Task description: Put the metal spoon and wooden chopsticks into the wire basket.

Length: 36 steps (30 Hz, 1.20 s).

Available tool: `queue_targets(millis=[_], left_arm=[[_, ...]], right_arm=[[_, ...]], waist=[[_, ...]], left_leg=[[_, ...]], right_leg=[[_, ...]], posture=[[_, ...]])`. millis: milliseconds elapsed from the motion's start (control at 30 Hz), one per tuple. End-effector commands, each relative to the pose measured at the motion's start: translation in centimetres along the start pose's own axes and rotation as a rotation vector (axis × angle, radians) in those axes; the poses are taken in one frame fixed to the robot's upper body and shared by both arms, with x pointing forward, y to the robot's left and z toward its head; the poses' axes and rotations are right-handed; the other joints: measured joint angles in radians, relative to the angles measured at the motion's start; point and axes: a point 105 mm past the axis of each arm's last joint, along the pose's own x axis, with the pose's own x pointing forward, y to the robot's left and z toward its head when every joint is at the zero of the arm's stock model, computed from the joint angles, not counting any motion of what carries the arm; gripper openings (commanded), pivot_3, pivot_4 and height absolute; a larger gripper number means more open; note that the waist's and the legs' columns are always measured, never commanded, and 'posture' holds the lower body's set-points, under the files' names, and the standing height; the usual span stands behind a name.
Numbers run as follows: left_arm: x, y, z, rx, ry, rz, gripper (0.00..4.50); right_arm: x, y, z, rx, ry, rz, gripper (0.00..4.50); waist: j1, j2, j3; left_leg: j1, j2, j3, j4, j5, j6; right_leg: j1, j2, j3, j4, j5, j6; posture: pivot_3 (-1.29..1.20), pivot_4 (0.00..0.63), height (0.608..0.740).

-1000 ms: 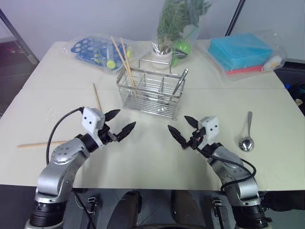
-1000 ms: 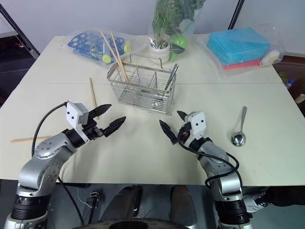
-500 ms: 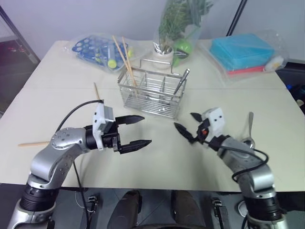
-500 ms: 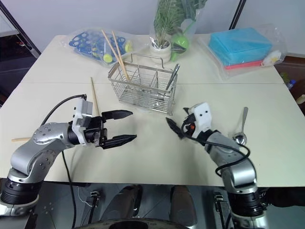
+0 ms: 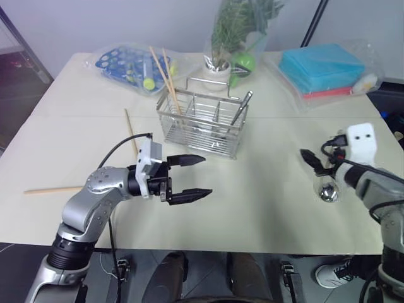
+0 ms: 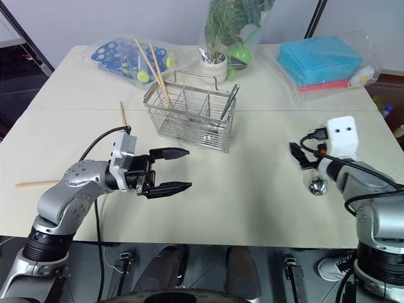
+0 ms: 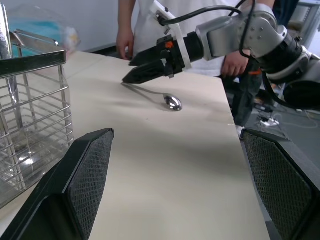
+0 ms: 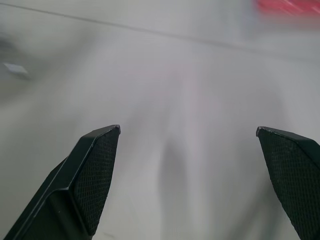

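Right claw (image 6: 302, 158) wide, empty, above metal spoon (image 6: 315, 185) on the counter (image 6: 252, 208). Left claw (image 6: 172, 169) wide, idle. Advise lowering squarely over the handle; wire basket (image 6: 189, 117) stands well apart.

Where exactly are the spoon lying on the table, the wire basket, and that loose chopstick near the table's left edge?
metal spoon (image 5: 327, 192), left eye view, on its round bowl.
wire basket (image 5: 201, 134), left eye view, on its front wire wall.
loose chopstick (image 5: 53, 189), left eye view, on the middle of the stick.
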Motion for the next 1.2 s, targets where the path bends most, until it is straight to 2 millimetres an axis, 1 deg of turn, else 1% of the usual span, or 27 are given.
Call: queue_targets(millis=[33, 133, 233, 433, 600, 833, 1033, 1200], left_arm=[[0.5, -0.2, 0.6, 0.041, -0.02, -0.032, 4.28], [0.8, -0.2, 0.6, 0.043, -0.026, -0.029, 4.28], [1.0, -0.1, 0.4, 0.041, -0.031, -0.02, 4.28], [1.1, 0.2, 0.4, 0.046, -0.042, 0.006, 4.28], [1.2, 0.1, 0.2, 0.049, -0.042, 0.021, 4.28], [1.5, 0.0, 0.4, 0.055, -0.056, 0.058, 4.28], [1.4, 0.1, 0.7, 0.062, -0.06, 0.087, 4.28], [1.2, -0.1, 0.6, 0.057, -0.056, 0.086, 4.28]], right_arm=[[-0.9, -2.8, 0.7, 0.034, -0.001, -0.123, 4.5], [-1.4, -4.0, 0.0, 0.069, 0.031, -0.174, 4.5], [-1.5, -4.1, -0.5, 0.103, 0.056, -0.193, 4.5], [-1.2, -3.3, -1.9, 0.155, 0.108, -0.181, 4.5], [-0.2, -2.4, -2.7, 0.227, 0.15, -0.152, 4.5], [0.8, -2.0, -4.1, 0.31, 0.205, -0.142, 4.5], [1.6, -1.9, -5.1, 0.327, 0.233, -0.138, 4.5], [2.1, -1.3, -5.2, 0.309, 0.244, -0.118, 4.5]], waist=[[-0.001, 0.0, 0.0], [-0.002, 0.0, 0.0], [-0.003, 0.0, 0.0], [-0.002, 0.0, 0.0], [-0.004, 0.0, 0.0], [-0.003, 0.0, 0.0], [-0.004, 0.0, 0.0], [-0.006, 0.0, -0.001]], left_leg=[[0.0, 0.0, 0.0, 0.0, 0.0, 0.0], [0.0, 0.0, 0.0, 0.0, 0.0, 0.0], [0.0, 0.0, 0.0, 0.0, 0.0, 0.0], [0.0, 0.0, 0.0, 0.001, 0.0, 0.0], [0.0, 0.0, 0.001, 0.001, 0.0, 0.0], [0.0, 0.0, 0.001, 0.001, 0.0, 0.0], [0.001, 0.0, 0.001, 0.001, 0.0, 0.0], [0.001, 0.0, 0.001, 0.002, 0.0, 0.0]], right_leg=[[0.0, 0.0, 0.0, 0.0, 0.0, 0.0], [0.0, 0.0, 0.0, 0.0, 0.0, 0.0], [0.0, 0.0, 0.0, 0.0, 0.0, 0.0], [0.0, 0.0, 0.0, 0.0, 0.001, 0.001], [0.0, 0.0, 0.0, 0.0, 0.001, 0.001], [0.0, 0.0, 0.0, 0.0, 0.001, 0.001], [0.0, 0.0, 0.001, 0.0, 0.002, 0.002], [0.001, 0.0, 0.001, 0.0, 0.002, 0.002]], posture=[[0.0, 0.15, 0.74], [0.0, 0.15, 0.74], [0.0, 0.15, 0.74], [0.0, 0.15, 0.74], [0.0, 0.15, 0.74], [0.0, 0.15, 0.74], [0.0, 0.15, 0.74], [0.0, 0.15, 0.74]])
